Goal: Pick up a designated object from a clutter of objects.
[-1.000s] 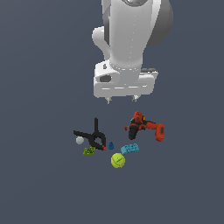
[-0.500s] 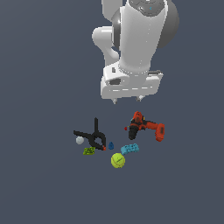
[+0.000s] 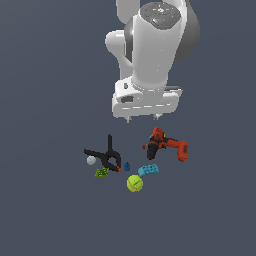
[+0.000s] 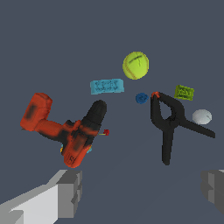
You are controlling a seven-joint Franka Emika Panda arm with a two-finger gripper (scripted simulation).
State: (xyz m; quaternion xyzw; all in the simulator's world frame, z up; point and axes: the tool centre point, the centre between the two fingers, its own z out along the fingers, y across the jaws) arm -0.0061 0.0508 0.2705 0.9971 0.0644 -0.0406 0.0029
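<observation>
The designated object, a tiny pale grey-white ball [image 3: 91, 160] [image 4: 201, 117], lies on the floor at the exterior view's left end of the clutter, touching the black spring clamp [image 3: 106, 157] [image 4: 168, 120]. My gripper [image 3: 143, 118] [image 4: 140, 192] hangs open well above the pile, between clamp and drill, with nothing between its fingers [image 4: 70, 188]. The red-and-black power drill [image 3: 166, 144] [image 4: 65, 131], yellow-green ball [image 3: 134, 183] [image 4: 135, 65], cyan brick [image 3: 149, 170] [image 4: 106, 86], small green block [image 3: 102, 172] [image 4: 184, 92] and tiny blue piece [image 3: 127, 166] [image 4: 141, 98] lie around.
The floor is a plain dark grey-blue surface [image 3: 50, 215]. The arm's white body [image 3: 150, 55] hangs above the clutter.
The arm has swung toward the exterior view's right and slightly lower. None of the objects on the floor have moved.
</observation>
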